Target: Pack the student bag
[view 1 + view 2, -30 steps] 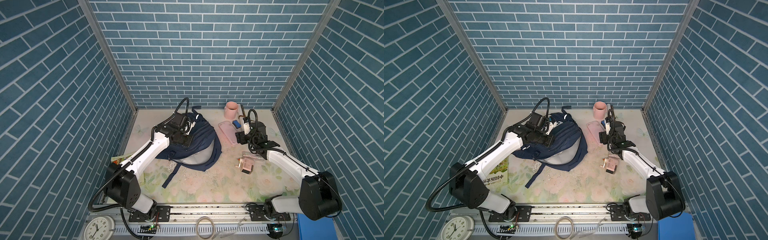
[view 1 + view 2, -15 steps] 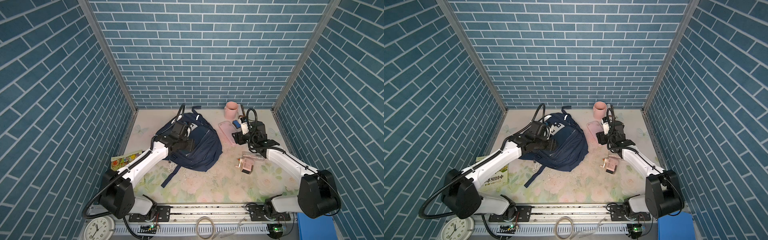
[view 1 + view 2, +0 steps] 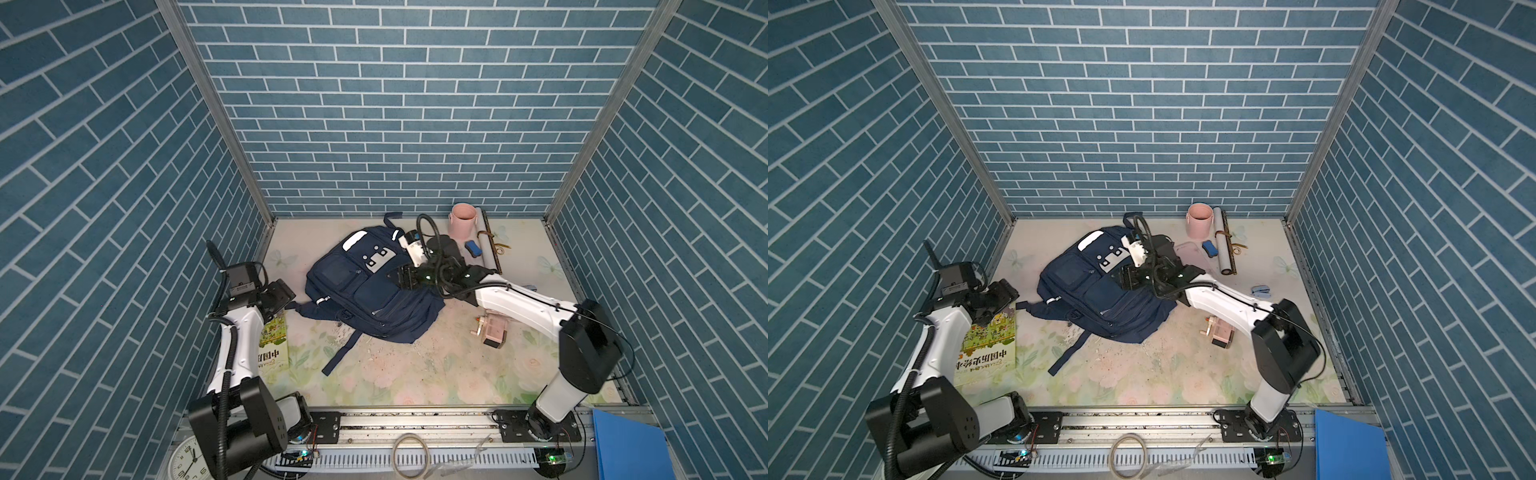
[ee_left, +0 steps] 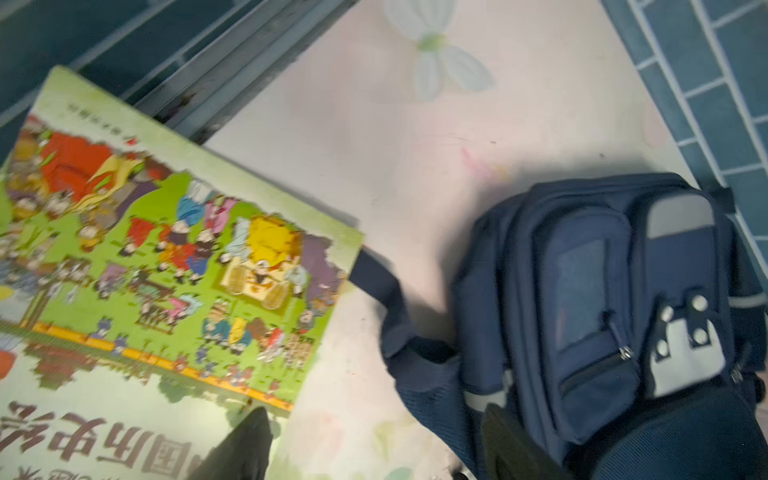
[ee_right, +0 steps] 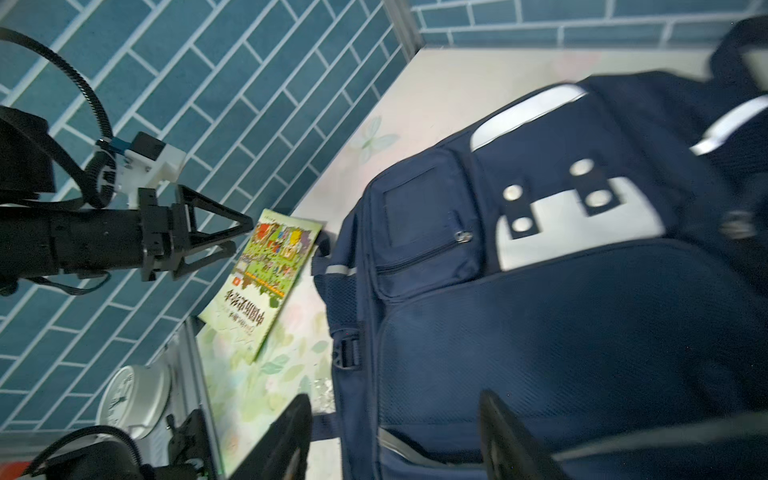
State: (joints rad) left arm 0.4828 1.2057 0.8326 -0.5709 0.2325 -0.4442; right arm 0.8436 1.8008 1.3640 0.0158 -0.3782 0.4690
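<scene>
Navy fabric suggests the student bag (image 3: 374, 291) is soft and floppy, best pinched by its top handle (image 3: 392, 217), while left gripper (image 5: 243, 235) and right gripper (image 5: 395, 397) gape, seemingly empty.

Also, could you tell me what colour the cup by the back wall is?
The cup is pale pink, clearest in a top view.

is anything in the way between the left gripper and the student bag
Nothing visible blocks it. The open left gripper hovers by the far corner of the picture book; between it and the student bag there is only bare table and the bag's own strap, lying flat.
</scene>
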